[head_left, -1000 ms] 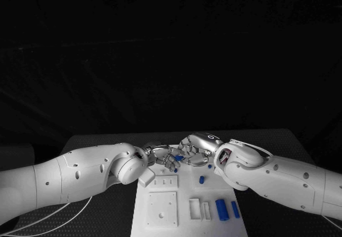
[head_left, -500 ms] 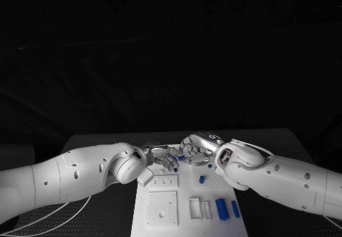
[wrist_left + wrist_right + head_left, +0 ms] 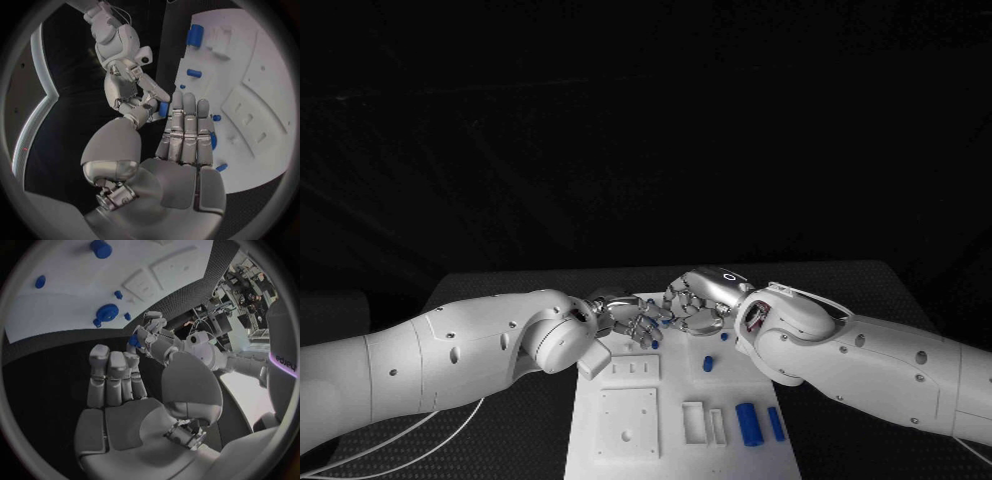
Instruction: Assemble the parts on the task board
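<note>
Over the far end of the white task board (image 3: 678, 388) my two hands meet fingertip to fingertip. My right hand pinches a small blue part (image 3: 162, 109) between thumb and the nearest finger, its other fingers straight and side by side. My left hand faces it with fingers stretched out and a fingertip close to that blue part (image 3: 133, 341); whether it touches is unclear. Between the hands the part (image 3: 661, 321) shows as a blue speck.
Loose blue parts lie on the board: a short one (image 3: 708, 363), two long ones (image 3: 749, 423) near the front right, small ones (image 3: 655, 344) under the hands. White blocks (image 3: 695, 420) and raised plates (image 3: 627, 423) fill the near half. A cable (image 3: 387, 440) trails front left.
The two hands have drawn slightly closer together over the board's far end, with the blue part still between them. The parts on the board have not moved.
</note>
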